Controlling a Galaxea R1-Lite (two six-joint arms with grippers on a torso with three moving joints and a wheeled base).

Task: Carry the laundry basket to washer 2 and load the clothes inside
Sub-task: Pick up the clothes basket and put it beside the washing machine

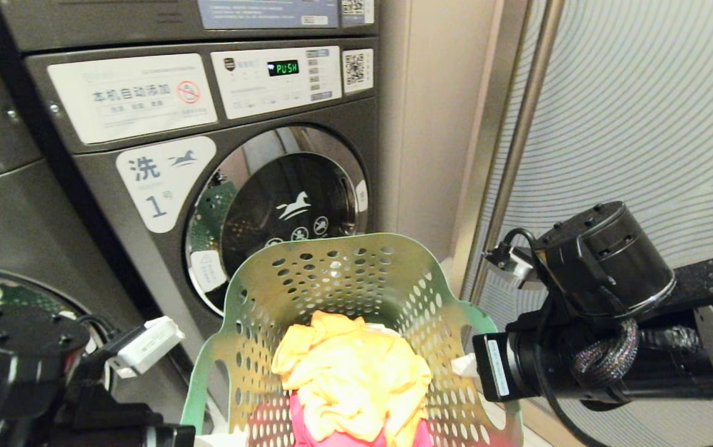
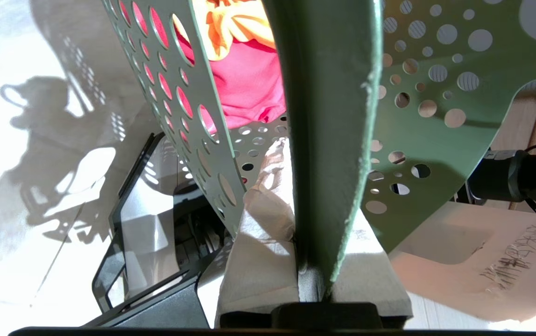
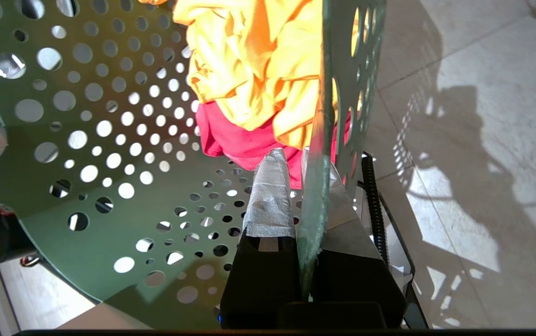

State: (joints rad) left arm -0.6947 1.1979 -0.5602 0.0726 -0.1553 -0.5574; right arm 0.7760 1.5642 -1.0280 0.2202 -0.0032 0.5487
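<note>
1. Laundry basket (image 1: 356,292), sage green and dotted with holes, hangs between the two arms straight in front of the washer marked 1 (image 1: 207,174), its far rim overlapping the lower part of that washer's round door (image 1: 282,205).
2. Left pincer (image 2: 312,261) is pressed together on the basket's wall, the green plastic squeezed edge-on between its padded fingers (image 2: 263,242).
3. Right pincer (image 3: 303,214) pinches the opposite wall the same way, with one taped finger (image 3: 270,200) inside the basket and the other outside.
4. Clothes (image 1: 350,385) sit low in the basket: a yellow-orange garment on top, a pink-red one beneath, a scrap of white beside them. They lie nearer the robot than the washer door.
5. Judged from the label, this machine is not the target. A second grey washer (image 1: 15,230) stands just beside it, on the side away from the wall (image 1: 642,124); no numeral shows on it, so I cannot tell whether it is washer 2.
6. To carry well, keep both grips firm and level with each other, since the soft walls will flex and could slip from a pinch.
7. Move the base smoothly, keep the basket's rim clear of the door of washer 1, and avoid tilting so the garments stay put.
</note>
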